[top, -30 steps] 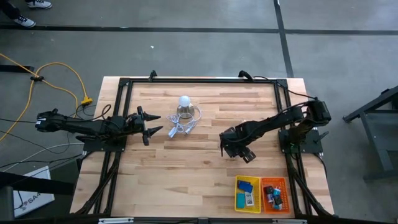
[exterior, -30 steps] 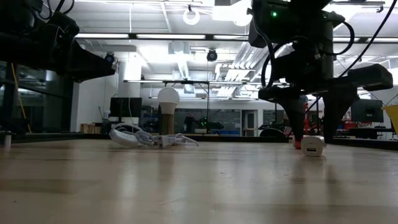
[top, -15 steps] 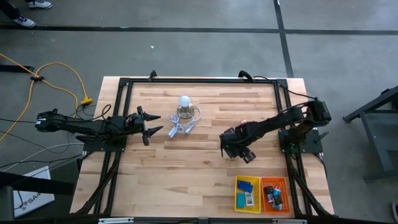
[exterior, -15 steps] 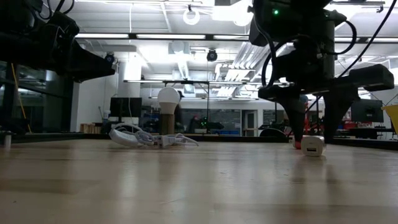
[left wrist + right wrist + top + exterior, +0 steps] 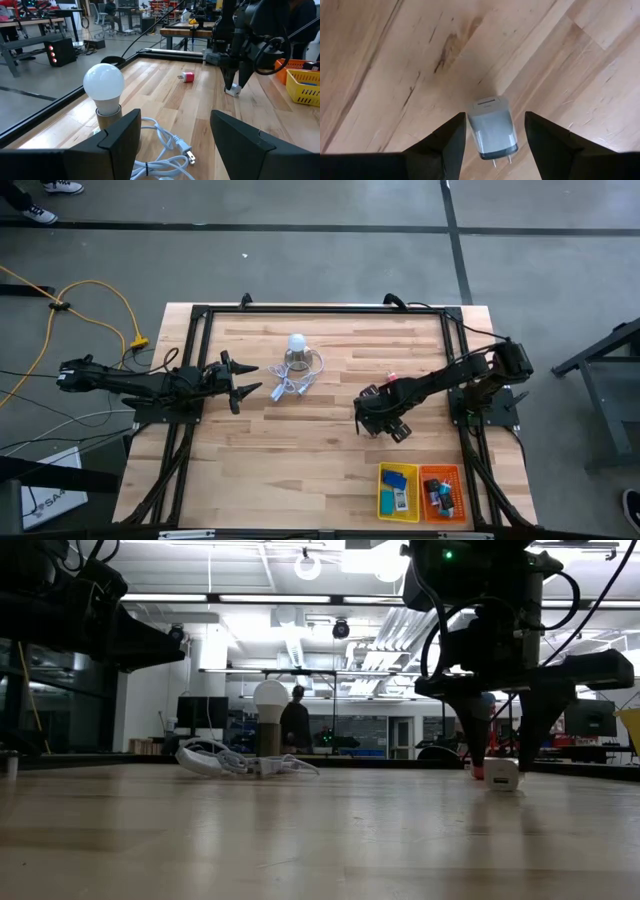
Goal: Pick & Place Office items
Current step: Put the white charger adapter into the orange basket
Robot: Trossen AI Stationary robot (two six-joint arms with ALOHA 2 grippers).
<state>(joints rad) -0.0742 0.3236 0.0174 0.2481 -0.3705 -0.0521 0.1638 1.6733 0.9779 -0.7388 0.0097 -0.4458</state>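
The right tool point(image 5: 495, 132) hangs open straight above the white charger cube point(image 5: 492, 125) on the worktop's point(image 5: 300, 460) right middle, fingers straddling it without touching, apparently lined up to grip, while the left tool point(image 5: 243, 380) waits open at the left edge.

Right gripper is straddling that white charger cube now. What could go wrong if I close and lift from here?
1. The white charger cube sits askew between the open right gripper fingers, so closing may twist or squirt it out.
2. The small pink cube lies close by; the arm's sweep might knock it.
3. The yellow tray and orange tray already hold items, so a drop could bounce out.
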